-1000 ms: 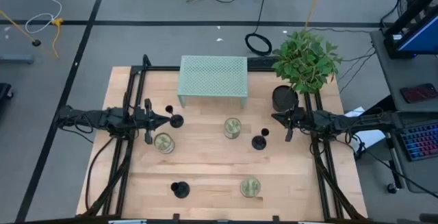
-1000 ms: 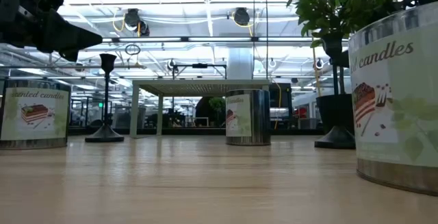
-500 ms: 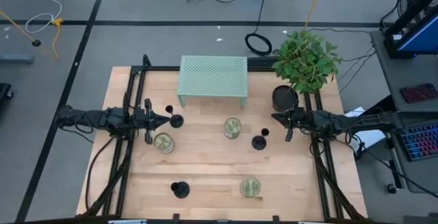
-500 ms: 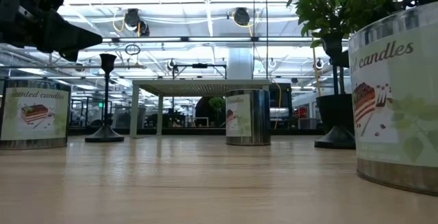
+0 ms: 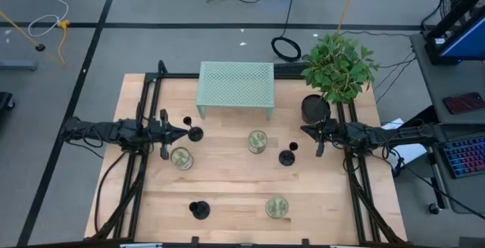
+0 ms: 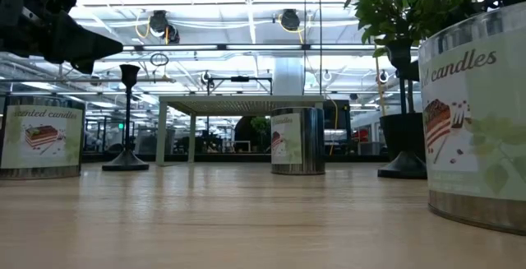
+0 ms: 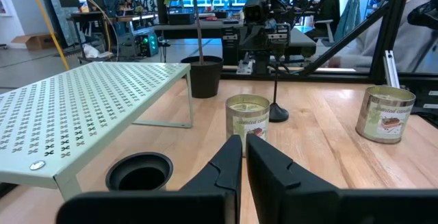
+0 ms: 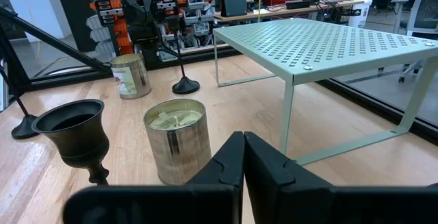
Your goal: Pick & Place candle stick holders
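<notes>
We see the left gripper (image 5: 184, 133) hovering over the counter's (image 5: 227, 187) left side, its fingers (image 7: 229, 157) pressed together and holding nothing. Just beside its tip stands one holder (image 5: 195, 134), and a candle jar (image 5: 180, 158) sits close by, toward the front edge. The right gripper (image 5: 305, 131) hangs over the right side, fingers (image 8: 236, 154) also pressed together and empty. Near it, toward the middle, a second holder (image 5: 287, 156) stands upright on the counter. A third holder (image 5: 199, 209) stands near the front edge, left of centre, well apart from both grippers.

A second jar (image 5: 258, 142) sits at the middle of the counter, between the two grippers, and a third jar (image 5: 277, 207) near the front edge, right of centre. A pale green perforated shelf (image 5: 236, 84) stands along the back edge. A black pot (image 5: 315, 108) with a leafy plant (image 5: 339, 67) stands at the back right corner, just behind the right gripper.

In the low view, one holder (image 6: 127, 121) rises by a jar (image 6: 39, 141), with the shelf (image 6: 238, 103) beyond.
</notes>
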